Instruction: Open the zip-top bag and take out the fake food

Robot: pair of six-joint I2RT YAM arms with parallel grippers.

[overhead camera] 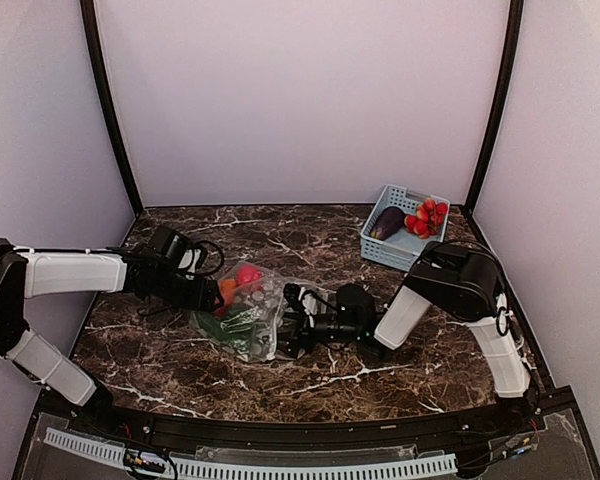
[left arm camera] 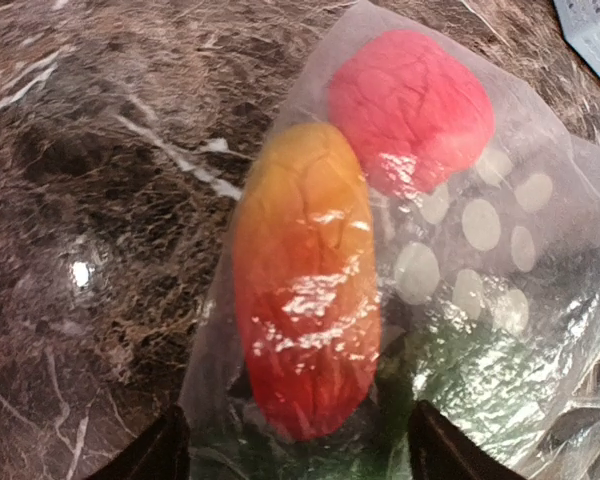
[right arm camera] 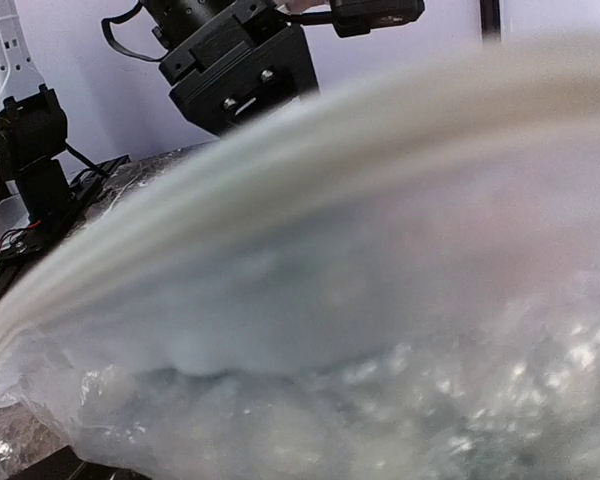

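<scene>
Looking down from the top camera, you have the zip-top bag (overhead camera: 242, 312) lying on the marble table (overhead camera: 160, 370) between your 2 arms, still holding part of the fake food. Your left wrist camera shows through the clear plastic a long orange-red piece (left arm camera: 305, 290) beside a round pink-red piece (left arm camera: 410, 105), with green pieces (left arm camera: 480, 385) under the face printed with pale dots. Your left gripper (left arm camera: 295, 458) stands wide: its 2 fingers (left arm camera: 155, 455) sit far apart at the bottom of that view, with the near end of the bag between them, and nothing is pinched. Your right gripper (overhead camera: 288, 320) meets the bag from the opposite side; from above its jaws look spread, with the bag's edge between them, though you cannot tell whether they touch the plastic. Your right wrist camera is filled by the blurred pale zip strip (right arm camera: 310, 180) and crumpled film, with the left arm's dark wrist (right arm camera: 242, 60) behind it. Well apart, in the far right corner, the light-blue basket (overhead camera: 390, 255) holds the dark purple eggplant (overhead camera: 385, 222) and the cluster of red balls (overhead camera: 427, 217).
</scene>
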